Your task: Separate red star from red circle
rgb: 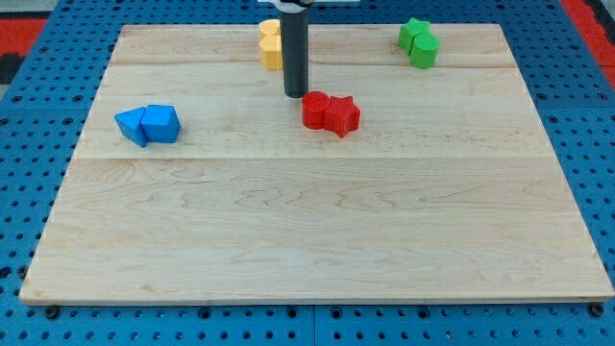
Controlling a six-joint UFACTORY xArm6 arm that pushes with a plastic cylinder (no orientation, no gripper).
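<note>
Wooden table (317, 240): red circle (314, 110) and red star (342, 114) touching near the view's top centre.
No hand is fitted; the tip (295, 95) sits just upper-left of the circle, and should probably wedge between them.

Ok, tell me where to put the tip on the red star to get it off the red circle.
No gripping here, only pushing. The red star touches the red circle on the circle's right in the view. My tip sits just up-left of the circle. Probably best to bring it round to the seam between them from the view's top, then press on the star's left face, pushing rightward.
</note>
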